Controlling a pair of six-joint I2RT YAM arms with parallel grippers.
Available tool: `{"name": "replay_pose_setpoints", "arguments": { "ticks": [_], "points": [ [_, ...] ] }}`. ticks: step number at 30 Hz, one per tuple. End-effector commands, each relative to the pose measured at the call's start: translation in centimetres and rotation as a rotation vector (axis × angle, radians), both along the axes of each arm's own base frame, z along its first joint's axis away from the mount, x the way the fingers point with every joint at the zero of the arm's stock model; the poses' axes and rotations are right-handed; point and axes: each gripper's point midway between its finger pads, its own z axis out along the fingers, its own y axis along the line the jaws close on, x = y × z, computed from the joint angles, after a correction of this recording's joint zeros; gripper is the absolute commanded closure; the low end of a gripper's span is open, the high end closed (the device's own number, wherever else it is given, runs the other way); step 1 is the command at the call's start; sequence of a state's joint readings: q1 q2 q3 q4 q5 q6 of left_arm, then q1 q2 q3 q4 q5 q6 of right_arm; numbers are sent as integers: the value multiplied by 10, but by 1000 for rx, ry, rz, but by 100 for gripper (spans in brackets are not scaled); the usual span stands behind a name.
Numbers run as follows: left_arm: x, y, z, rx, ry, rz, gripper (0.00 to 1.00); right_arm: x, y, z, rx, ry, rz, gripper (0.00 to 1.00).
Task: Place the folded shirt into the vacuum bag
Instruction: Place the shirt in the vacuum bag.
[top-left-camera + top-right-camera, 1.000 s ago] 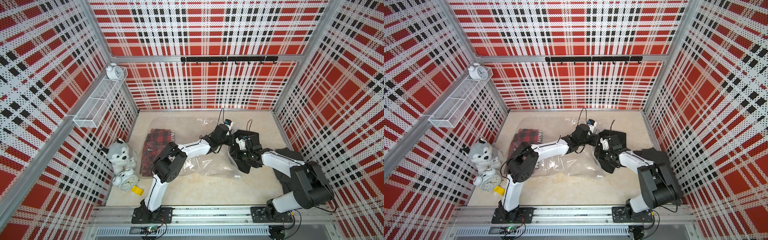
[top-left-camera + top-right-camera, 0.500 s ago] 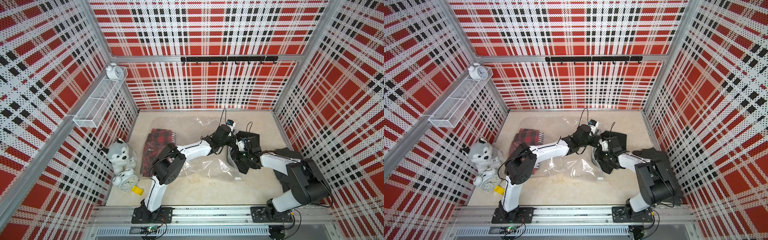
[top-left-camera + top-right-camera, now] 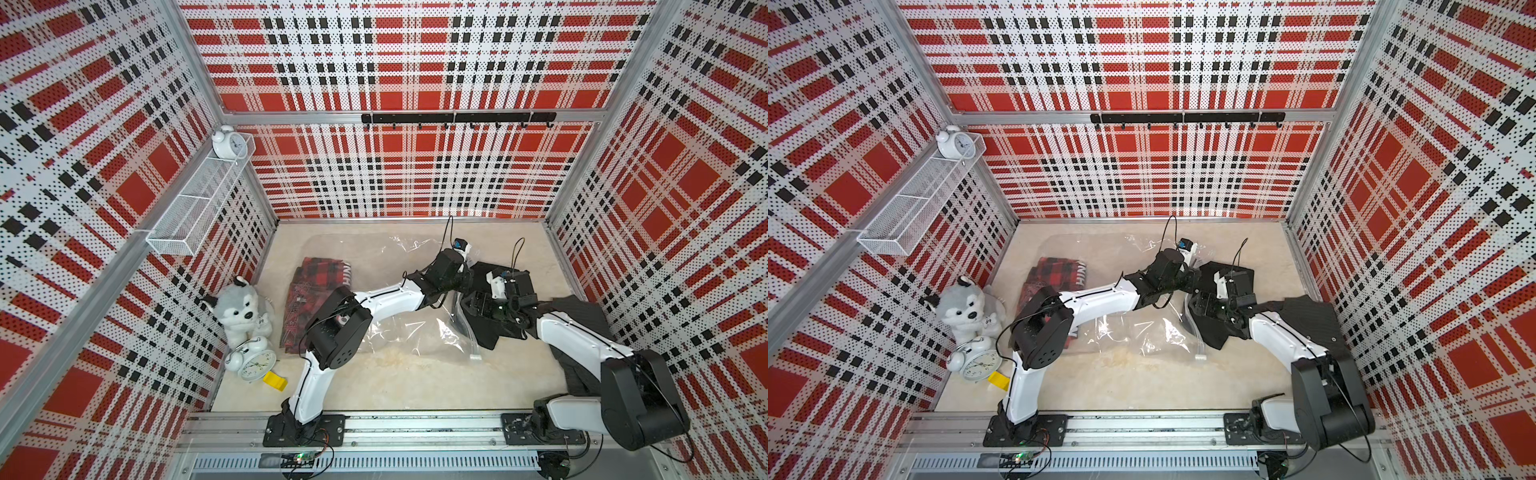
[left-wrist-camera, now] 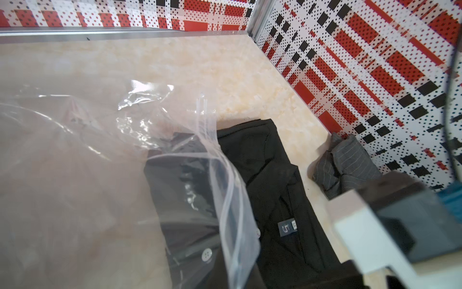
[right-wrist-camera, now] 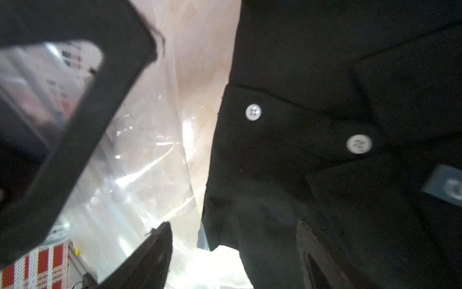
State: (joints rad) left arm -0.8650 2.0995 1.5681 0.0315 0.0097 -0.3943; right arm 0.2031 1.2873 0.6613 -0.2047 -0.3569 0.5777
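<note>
Currently the soft, limp black shirt (image 4: 275,180) lies partway inside the mouth of the slippery clear bag (image 4: 75,175), left jaws closed on its upper lip, right jaws open; judged best gripped at a folded edge.

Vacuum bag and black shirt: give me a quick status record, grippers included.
vacuum bag: mouth toward the shirt, upper lip lifted
black shirt: one side inside the mouth, collar label outside
left gripper: shut on the bag's upper lip
right gripper: open, astride the shirt's edge
task: not yet done
</note>
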Motion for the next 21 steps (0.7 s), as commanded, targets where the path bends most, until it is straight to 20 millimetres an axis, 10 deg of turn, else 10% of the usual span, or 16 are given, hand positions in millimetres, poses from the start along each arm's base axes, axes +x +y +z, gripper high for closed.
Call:
{"name": "replay_pose_setpoints", "arguments": {
  "ticks": [1,12,21],
  "points": [
    [10,-5,-6,27,-15,11,100,2,-40,5,-90,-15,-88,17],
    [33,-21,-50,145,-10,25,100,59,-147,11,-207,-16,-310,15],
    [35,-25,-54,158,-6,19,100,117,-171,-24,-150,40,-331,14]
  ]
}}
